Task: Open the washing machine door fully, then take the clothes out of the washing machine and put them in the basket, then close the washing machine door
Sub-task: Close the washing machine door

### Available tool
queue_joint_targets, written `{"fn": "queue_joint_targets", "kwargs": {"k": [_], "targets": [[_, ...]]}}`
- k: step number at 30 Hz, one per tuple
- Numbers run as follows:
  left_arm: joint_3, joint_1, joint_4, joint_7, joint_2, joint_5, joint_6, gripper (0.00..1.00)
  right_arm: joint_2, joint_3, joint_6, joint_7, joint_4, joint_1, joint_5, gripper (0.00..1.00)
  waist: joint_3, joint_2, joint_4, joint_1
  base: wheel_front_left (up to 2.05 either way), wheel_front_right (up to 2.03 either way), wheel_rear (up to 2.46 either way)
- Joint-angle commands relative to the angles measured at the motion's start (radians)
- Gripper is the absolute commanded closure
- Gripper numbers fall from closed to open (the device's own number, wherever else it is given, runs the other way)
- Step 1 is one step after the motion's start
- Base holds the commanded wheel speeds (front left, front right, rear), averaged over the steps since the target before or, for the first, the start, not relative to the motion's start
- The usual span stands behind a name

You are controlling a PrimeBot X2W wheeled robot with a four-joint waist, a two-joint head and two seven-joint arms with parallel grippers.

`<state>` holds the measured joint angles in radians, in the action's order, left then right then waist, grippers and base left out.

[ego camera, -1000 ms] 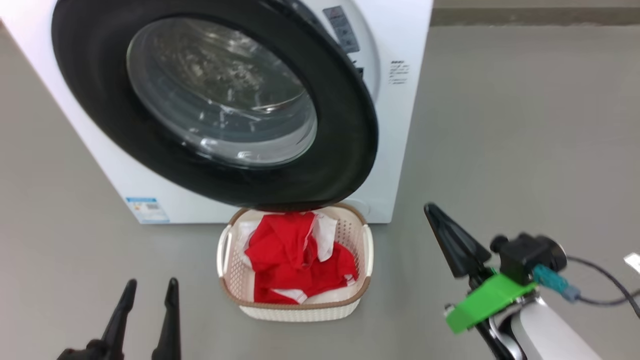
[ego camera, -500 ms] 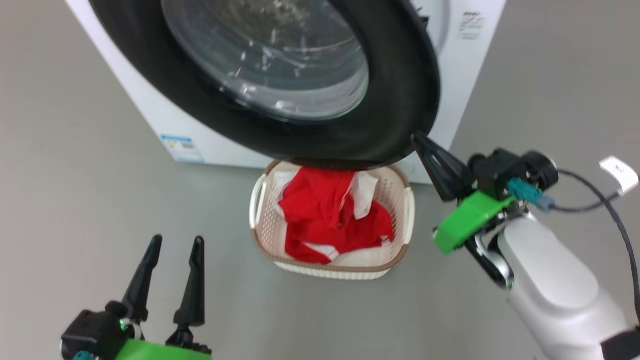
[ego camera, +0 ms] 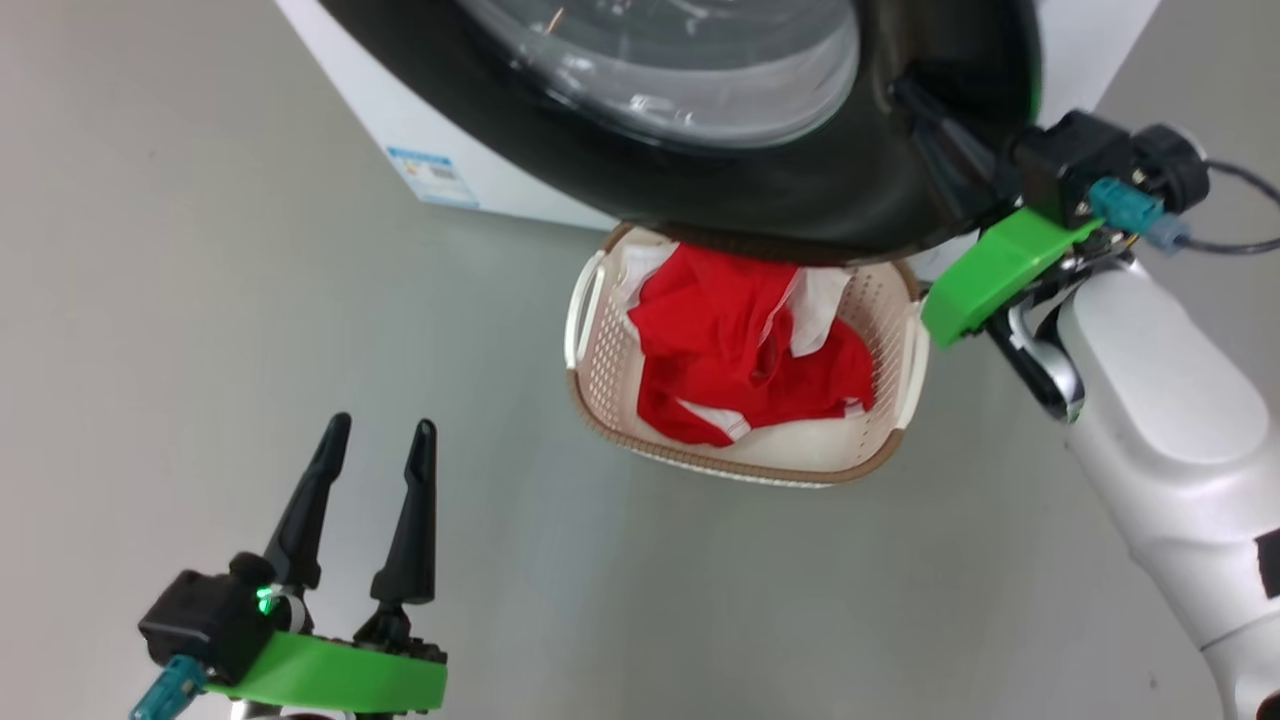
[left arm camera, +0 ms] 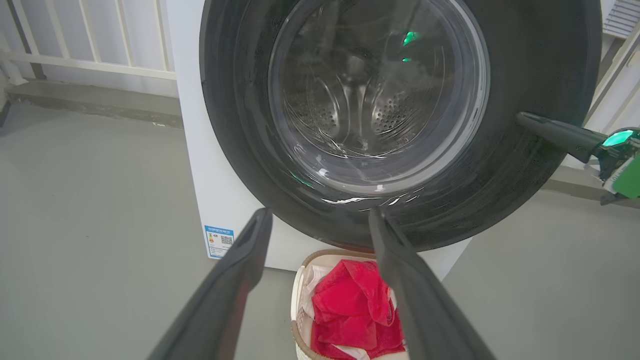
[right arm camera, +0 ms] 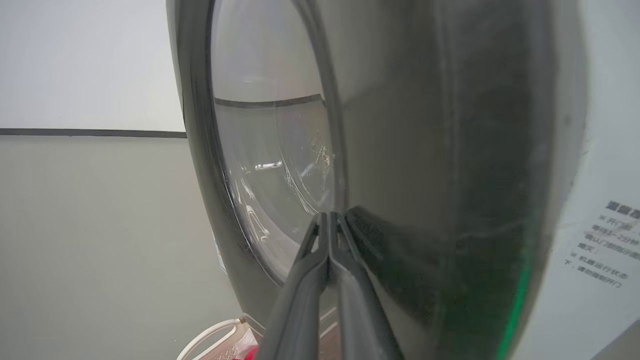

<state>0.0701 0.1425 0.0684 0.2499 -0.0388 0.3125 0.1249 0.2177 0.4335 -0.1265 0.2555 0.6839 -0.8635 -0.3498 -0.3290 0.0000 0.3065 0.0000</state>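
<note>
The washing machine door (ego camera: 800,200), a black rim around bulging glass, hangs over the basket (ego camera: 740,465) in front of the white washing machine (ego camera: 470,150). Red clothes (ego camera: 740,350) with white trim lie in the basket. My right gripper (ego camera: 905,92) is shut with nothing in it, and its tips rest against the door's right rim. In the right wrist view the gripper (right arm camera: 330,216) presses on the door's glossy face (right arm camera: 450,150). My left gripper (ego camera: 382,425) stands open and empty over the floor, left of the basket. In the left wrist view it (left arm camera: 320,214) points at the door (left arm camera: 240,125).
Grey floor (ego camera: 200,300) spreads around the machine and the basket. A blue label (ego camera: 432,175) marks the machine's lower front. A white railing (left arm camera: 90,60) runs behind the machine on the left. A black cable (ego camera: 1240,245) trails from my right wrist.
The head camera has swung, shifting the whole picture right and up. My right gripper, still shut, has moved from beside the basket to touch the door's right rim. The left gripper stays open.
</note>
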Motion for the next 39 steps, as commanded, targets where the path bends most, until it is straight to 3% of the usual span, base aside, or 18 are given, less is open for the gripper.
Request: {"fn": "queue_joint_targets", "kwargs": {"k": [1, 22, 35, 36, 38, 39], "targets": [[-0.027, 0.026, -0.025, 0.012, -0.012, 0.008, 0.006, 0.0, -0.006, -0.003, -0.004, 0.006, -0.016, -0.024, 0.009, 1.0, -0.045, 0.0, 0.034, 0.0, 0.0, 0.0, 0.0], [-0.001, 0.091, -0.032, 0.012, -0.011, 0.017, 0.006, 0.0, 0.067, -0.129, -0.004, 0.006, 0.001, -0.269, 0.037, 1.0, -0.165, 0.0, 0.04, 0.0, 0.0, 0.0, 0.0], [-0.001, 0.098, -0.002, 0.012, -0.011, 0.038, 0.0, 0.0, 0.03, -0.159, -0.004, 0.006, 0.0, -0.251, 0.028, 1.0, -0.14, 0.0, 0.022, 0.0, 0.0, 0.0, 0.0], [-0.003, 0.096, 0.003, 0.012, -0.011, 0.058, -0.002, 0.0, 0.024, -0.158, -0.004, 0.006, -0.003, -0.24, 0.023, 0.84, -0.134, 0.0, 0.018, 0.0, 0.0, 0.0, 0.0], [-0.004, 0.095, 0.012, 0.012, -0.011, 0.077, -0.002, 0.0, 0.014, -0.157, -0.004, 0.006, -0.014, -0.21, 0.015, 0.06, -0.118, 0.0, 0.011, 0.0, 0.0, 0.0, 0.0], [-0.005, 0.093, 0.016, 0.012, -0.011, 0.079, -0.002, 0.0, 0.01, -0.154, -0.004, 0.006, -0.018, -0.193, 0.012, 0.0, -0.111, 0.0, 0.006, 0.0, 0.0, 0.0, 0.0]]}}
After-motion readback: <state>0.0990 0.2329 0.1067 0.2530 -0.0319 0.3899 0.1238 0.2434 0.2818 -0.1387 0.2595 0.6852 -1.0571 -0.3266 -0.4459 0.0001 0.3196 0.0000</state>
